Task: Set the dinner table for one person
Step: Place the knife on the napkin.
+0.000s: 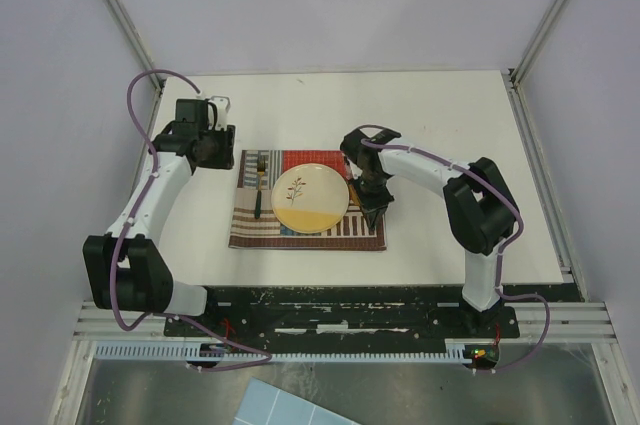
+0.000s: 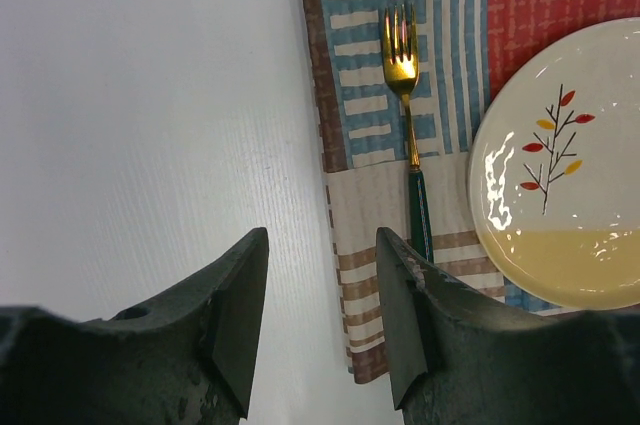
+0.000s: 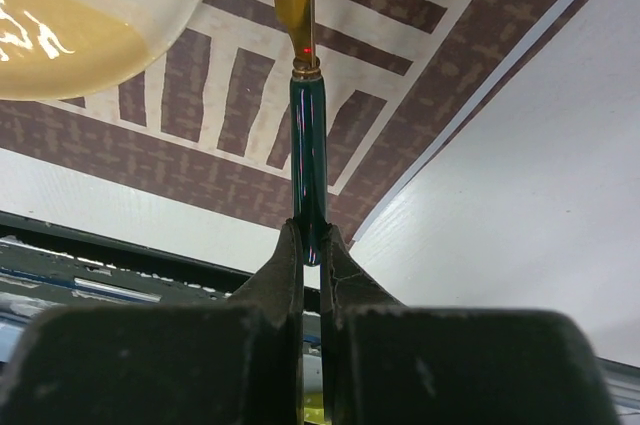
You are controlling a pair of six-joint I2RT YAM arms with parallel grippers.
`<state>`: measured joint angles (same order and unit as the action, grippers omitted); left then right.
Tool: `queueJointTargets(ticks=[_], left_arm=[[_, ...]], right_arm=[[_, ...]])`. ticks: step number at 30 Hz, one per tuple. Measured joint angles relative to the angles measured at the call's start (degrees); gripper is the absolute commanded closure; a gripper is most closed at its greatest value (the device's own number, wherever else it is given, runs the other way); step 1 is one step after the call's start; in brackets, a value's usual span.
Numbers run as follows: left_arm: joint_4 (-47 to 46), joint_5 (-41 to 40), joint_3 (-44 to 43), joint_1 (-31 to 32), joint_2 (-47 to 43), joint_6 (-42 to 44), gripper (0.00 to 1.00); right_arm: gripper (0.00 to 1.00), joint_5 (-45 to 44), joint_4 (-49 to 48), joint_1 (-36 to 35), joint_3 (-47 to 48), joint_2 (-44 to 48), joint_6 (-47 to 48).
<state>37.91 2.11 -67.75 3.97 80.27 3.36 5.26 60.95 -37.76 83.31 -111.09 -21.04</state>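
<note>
While right pincer (image 3: 312, 245) clenches green-handled utensil (image 3: 308, 145) just right of plate (image 1: 311, 197), setting judged part done. Table (image 1: 450, 125) carries mat (image 1: 300, 237) at centre; plate on mat; fork (image 2: 405, 85) laid left of plate. Utensil not yet released, head type unclear. Left pincer (image 2: 320, 245) released, empty, over bare table beside mat's left edge. Remaining: set utensil down.

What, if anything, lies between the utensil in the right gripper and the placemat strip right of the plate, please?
Nothing visible does. The right gripper holds the green-handled utensil over bare placemat; the plate lies beside it, not beneath it.
</note>
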Motion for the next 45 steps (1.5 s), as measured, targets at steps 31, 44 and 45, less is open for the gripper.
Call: queueJointTargets(ticks=[31,44,45], left_arm=[[0.74,1.31,0.0,1.31,1.42,-0.07,0.47],[0.94,1.31,0.0,1.31,1.42,-0.04,0.46],[0.94,1.31,0.0,1.33,1.42,-0.04,0.46]], right_arm=[[0.98,4.55,-1.68,0.0,1.09,-4.33,-1.64],[0.81,1.79,-0.68,0.0,7.91,-4.33,2.73],[0.81,1.57,-0.72,0.0,8.76,-4.33,3.08]])
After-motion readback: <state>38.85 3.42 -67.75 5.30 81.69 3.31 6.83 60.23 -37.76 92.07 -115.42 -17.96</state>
